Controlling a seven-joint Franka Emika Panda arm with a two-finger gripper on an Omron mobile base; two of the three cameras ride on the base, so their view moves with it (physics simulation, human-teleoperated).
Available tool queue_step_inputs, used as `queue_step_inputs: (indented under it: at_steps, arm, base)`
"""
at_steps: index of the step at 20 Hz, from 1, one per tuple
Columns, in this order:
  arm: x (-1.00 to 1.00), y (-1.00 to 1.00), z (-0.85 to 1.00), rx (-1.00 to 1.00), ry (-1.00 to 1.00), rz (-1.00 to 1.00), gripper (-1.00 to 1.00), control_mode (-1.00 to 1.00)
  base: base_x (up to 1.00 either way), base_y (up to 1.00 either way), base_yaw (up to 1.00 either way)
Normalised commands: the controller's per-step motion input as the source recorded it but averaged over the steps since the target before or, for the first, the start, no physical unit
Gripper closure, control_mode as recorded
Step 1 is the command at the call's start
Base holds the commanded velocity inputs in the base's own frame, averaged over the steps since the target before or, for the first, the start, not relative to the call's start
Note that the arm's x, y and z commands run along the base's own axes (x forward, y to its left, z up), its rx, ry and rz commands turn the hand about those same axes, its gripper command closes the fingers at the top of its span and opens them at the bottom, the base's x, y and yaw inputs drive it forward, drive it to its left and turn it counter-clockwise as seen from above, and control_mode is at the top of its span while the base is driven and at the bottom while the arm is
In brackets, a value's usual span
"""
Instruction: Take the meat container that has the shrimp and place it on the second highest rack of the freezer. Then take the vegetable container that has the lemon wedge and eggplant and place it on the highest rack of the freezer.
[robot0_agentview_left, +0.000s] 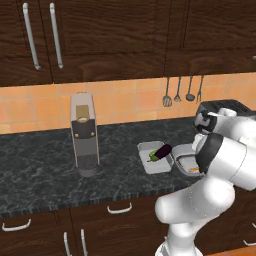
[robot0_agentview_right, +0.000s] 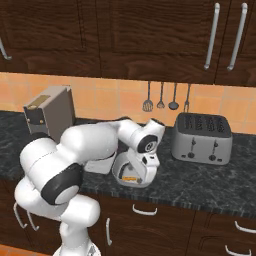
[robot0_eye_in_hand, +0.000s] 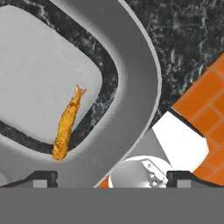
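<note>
The meat container (robot0_eye_in_hand: 140, 87) is a shallow grey tray near the counter's front edge, and the orange shrimp (robot0_eye_in_hand: 66, 124) lies against its inner wall. My gripper (robot0_eye_in_hand: 111, 178) hangs open just above the tray's near rim, with one dark fingertip (robot0_eye_in_hand: 41, 178) on each side of it, holding nothing. From the right, the gripper (robot0_agentview_right: 137, 176) points down over the meat container (robot0_agentview_right: 122, 172). The vegetable container (robot0_agentview_left: 156, 161) sits just left of the meat container (robot0_agentview_left: 184, 159), holding the dark eggplant (robot0_agentview_left: 162, 151) and the lemon wedge (robot0_agentview_left: 151, 156). The freezer is out of view.
A tall coffee machine (robot0_agentview_left: 83, 135) stands on the dark counter (robot0_agentview_left: 40, 165) to the left. A silver toaster (robot0_agentview_right: 201, 137) sits to the right by the wall, with utensils (robot0_agentview_right: 160, 97) hanging above. Orange floor tiles (robot0_eye_in_hand: 205, 105) show past the counter edge.
</note>
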Motion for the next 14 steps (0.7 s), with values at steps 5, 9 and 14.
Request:
queue_step_inputs:
  at_steps: [5,9,14]
  arm:
    - [0.11,0.0,-0.5,0.0,0.03,-0.27,-1.0,-1.0]
    - [0.22,0.0,-0.4,0.0,0.0,-0.23,-1.0,-1.0]
    - [0.14,-0.01,-0.36,0.0,-0.02,-0.12,-1.0,-1.0]
  base:
    - [0.0,0.0,0.0]
    - [0.0,0.0,0.0]
    - [0.0,0.0,0.0]
